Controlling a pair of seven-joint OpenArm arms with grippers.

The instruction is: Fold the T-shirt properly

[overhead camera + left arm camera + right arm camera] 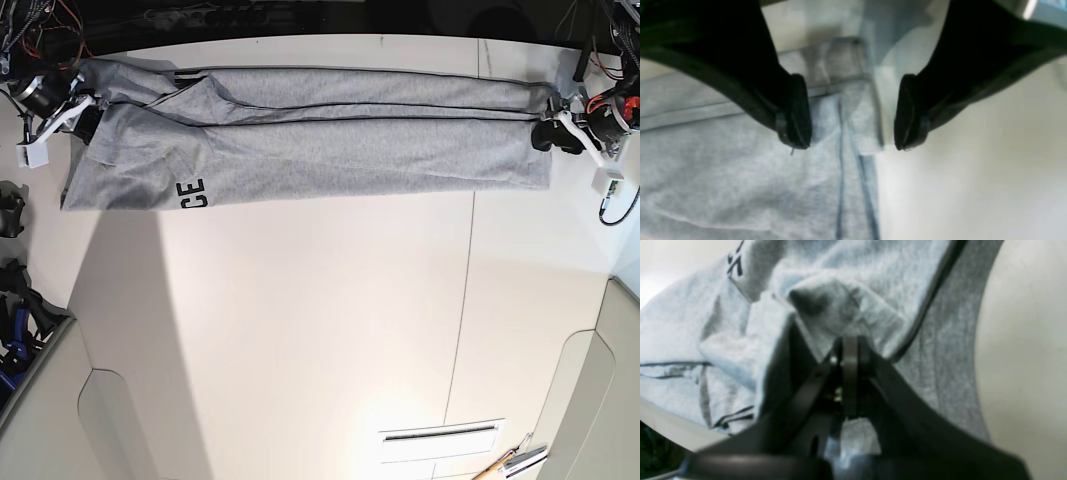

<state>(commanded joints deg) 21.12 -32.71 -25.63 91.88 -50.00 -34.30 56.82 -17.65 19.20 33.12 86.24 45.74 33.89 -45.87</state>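
White table (300, 330) bears the T-shirt (330, 140), right tool (849, 356) clamped on it (left tool (853, 113) spread astride its edge).

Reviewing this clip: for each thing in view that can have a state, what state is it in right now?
T-shirt: stretched lengthwise across the far side of the table, folded over along its length, black letters showing near one end.
Left tool: open, jaws straddling the shirt's edge.
Right tool: shut on a bunched fold of the shirt.
Table: pale surface, shirt lying on it.
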